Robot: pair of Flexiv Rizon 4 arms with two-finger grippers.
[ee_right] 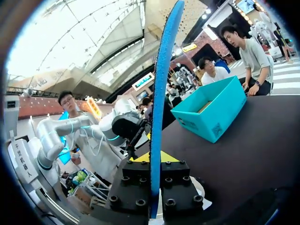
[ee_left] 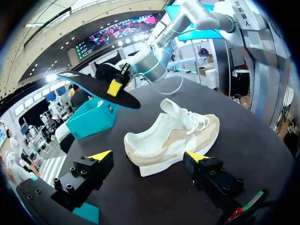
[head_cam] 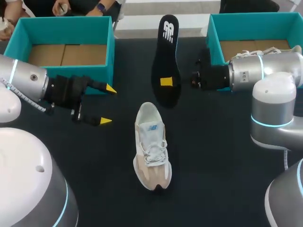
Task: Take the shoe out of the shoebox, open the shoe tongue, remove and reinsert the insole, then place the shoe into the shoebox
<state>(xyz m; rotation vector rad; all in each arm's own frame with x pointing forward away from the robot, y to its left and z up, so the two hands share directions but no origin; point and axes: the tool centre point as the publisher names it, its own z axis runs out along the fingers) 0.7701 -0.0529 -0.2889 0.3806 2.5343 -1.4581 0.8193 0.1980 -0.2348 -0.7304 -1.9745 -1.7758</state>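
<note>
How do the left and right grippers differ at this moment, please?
The left gripper is open, its fingers spread wide; the right gripper is shut on the black insole. The left gripper holds nothing and points at the shoe on the table; the right gripper holds the insole clear of the table. Both have yellow tips.

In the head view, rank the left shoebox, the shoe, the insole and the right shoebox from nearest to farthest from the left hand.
1. left shoebox, right beside the left hand.
2. shoe, mid-table ahead of it.
3. insole, held in the right hand beyond the shoe.
4. right shoebox, across the table.
</note>
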